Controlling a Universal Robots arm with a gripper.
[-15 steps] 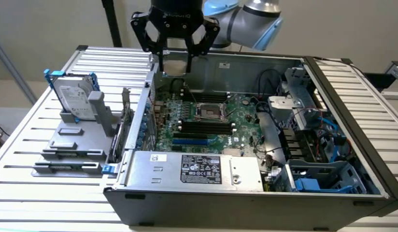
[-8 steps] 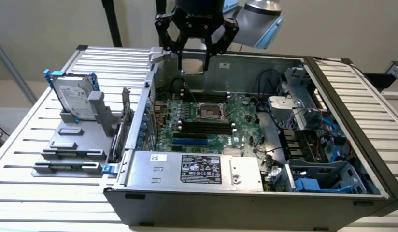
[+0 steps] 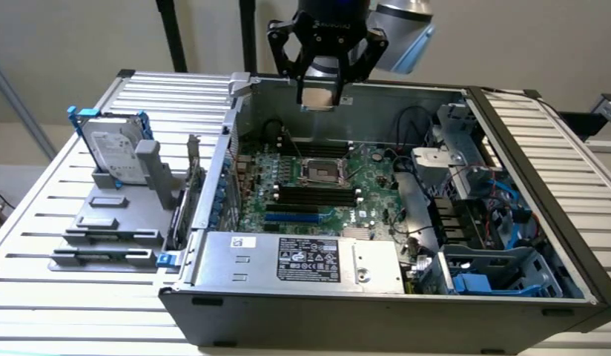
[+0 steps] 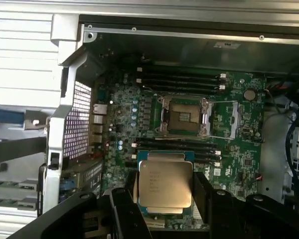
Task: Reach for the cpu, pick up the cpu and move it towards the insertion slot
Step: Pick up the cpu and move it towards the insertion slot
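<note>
Above the open case (image 3: 385, 297), in the exterior view, the gripper (image 3: 322, 100) hangs over the back wall, high above the board (image 3: 316, 182), so whatever it carries clears the case edges. The jaws point straight down with something pale between them; from this view I cannot make out what. One slot (image 3: 320, 172) sits near the middle of the board, its metal frame around a dark centre, open to receive a chip. Black memory slots (image 3: 311, 196) lie in rows on either side of it; I cannot count them surely here. One hard drive (image 3: 118, 152) stands upright in a holder on the counter (image 3: 48, 222) at the exterior view's left, well apart from the case and out of the arm's way.

From the wrist view, one cpu (image 4: 165, 183) is held flat between the jaws, silvery top facing the camera, level so it can meet the socket squarely. The jaws stand fairly wide, closed on two opposite edges of the chip. The slot (image 4: 185, 115) shows beyond it, frame lifted, centre bare; the cpu is not yet over it, and a band of memory slots lies between the two.
</note>
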